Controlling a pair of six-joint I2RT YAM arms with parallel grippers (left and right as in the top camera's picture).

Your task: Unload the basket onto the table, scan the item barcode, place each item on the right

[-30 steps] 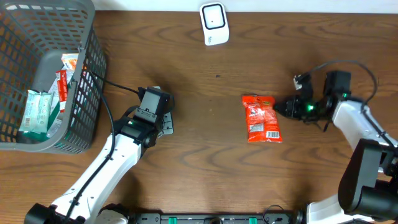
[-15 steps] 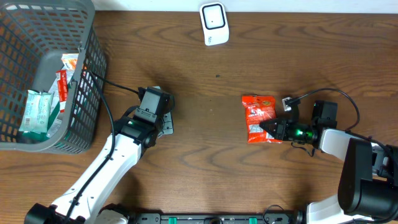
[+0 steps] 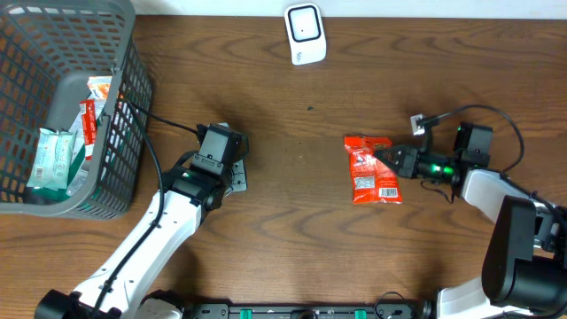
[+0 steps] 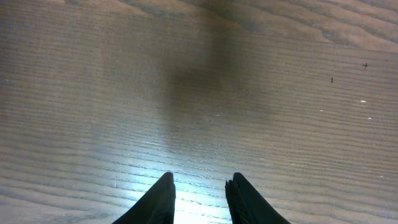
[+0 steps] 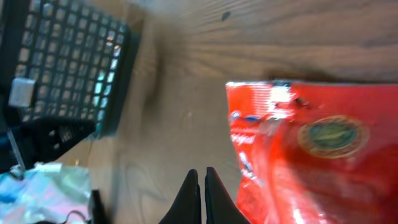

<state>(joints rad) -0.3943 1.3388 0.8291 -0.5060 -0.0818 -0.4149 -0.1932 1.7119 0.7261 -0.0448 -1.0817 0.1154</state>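
Left of the table's (image 3: pixel 292 239) middle, the left gripper (image 4: pixel 198 182) hangs slightly parted over bare wood, gripping nothing. Nearer the right edge lies the red packet (image 3: pixel 372 173), with the right gripper (image 3: pixel 384 157) pinched together at its rim. A white scanner (image 3: pixel 304 34) stands at the far edge.

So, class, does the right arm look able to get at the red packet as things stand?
Probably yes: the right gripper sits at the edge of the red packet, nothing between them, though its jaws are shut.
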